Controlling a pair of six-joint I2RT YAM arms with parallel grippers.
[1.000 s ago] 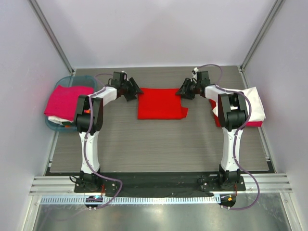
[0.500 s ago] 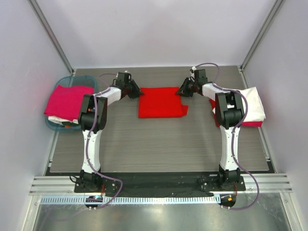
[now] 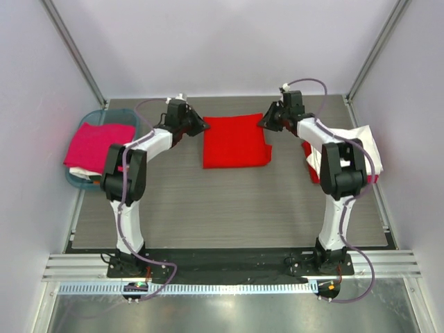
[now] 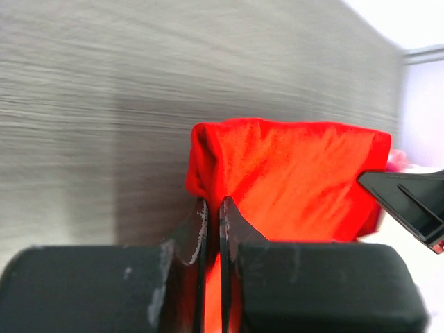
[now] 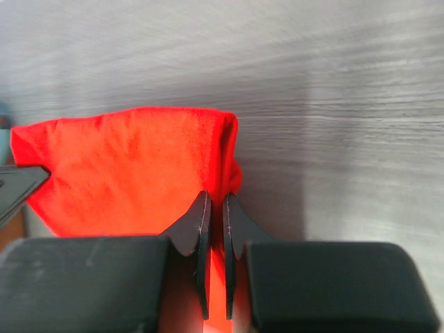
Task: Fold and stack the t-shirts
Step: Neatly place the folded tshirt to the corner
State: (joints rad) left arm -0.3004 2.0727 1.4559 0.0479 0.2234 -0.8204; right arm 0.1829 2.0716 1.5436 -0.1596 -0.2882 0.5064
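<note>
A bright red t-shirt [image 3: 234,141] lies partly folded at the far middle of the table. My left gripper [image 3: 200,127] is shut on its far left corner; the left wrist view shows red cloth [image 4: 291,180] pinched between the jaws of that gripper [image 4: 213,205]. My right gripper [image 3: 264,121] is shut on the far right corner, with the red cloth [image 5: 132,170] bunched between the jaws of that gripper [image 5: 216,198]. A magenta pink t-shirt [image 3: 97,144] lies on the basket at the left. A white t-shirt [image 3: 366,149] lies on a red one [image 3: 313,170] at the right edge.
A teal plastic basket [image 3: 78,179] sits at the left table edge under the pink shirt. Grey walls and metal posts close in the table on three sides. Both arm bases stand at the near edge.
Both grippers have closed on the red shirt's far corners. They have lifted those corners a little, and the shirt's far edge has shifted away from the arms.
</note>
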